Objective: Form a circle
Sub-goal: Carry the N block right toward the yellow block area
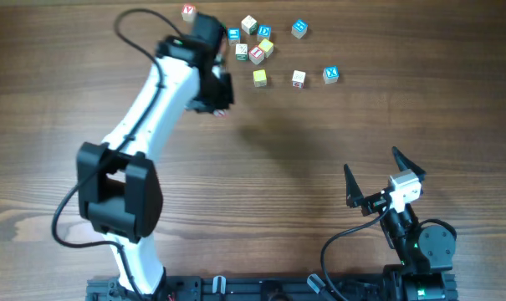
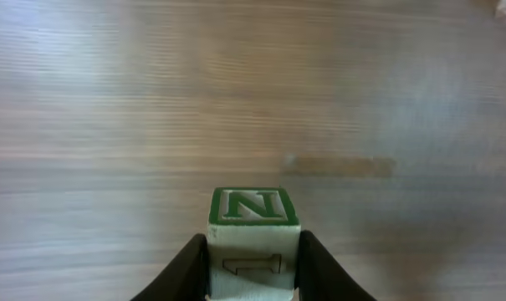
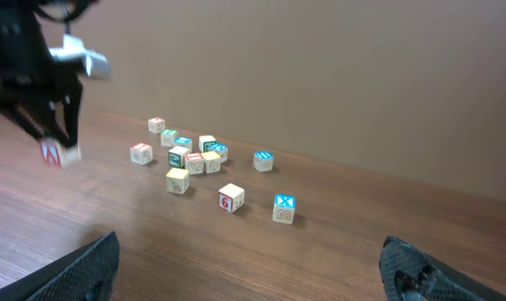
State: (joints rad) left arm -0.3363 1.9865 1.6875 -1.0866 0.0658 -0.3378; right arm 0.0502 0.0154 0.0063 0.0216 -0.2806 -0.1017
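I count fourteen letter cubes [image 1: 259,78]: thirteen on the bench [image 1: 278,167], the tight cluster hard to separate, plus one N cube [image 2: 253,209] in the left tool [image 2: 253,244]. Two arms [image 1: 152,100], and two tools counting the right tool [image 1: 372,160].

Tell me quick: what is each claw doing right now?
Left claw: closed on the N cube.
Right claw: open, holding nothing.

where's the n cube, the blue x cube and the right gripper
n cube [image 2: 253,206], left wrist view, green-lettered top face
blue x cube [image 1: 330,74], overhead view, top face
right gripper [image 1: 370,159], overhead view, midway between fingertips
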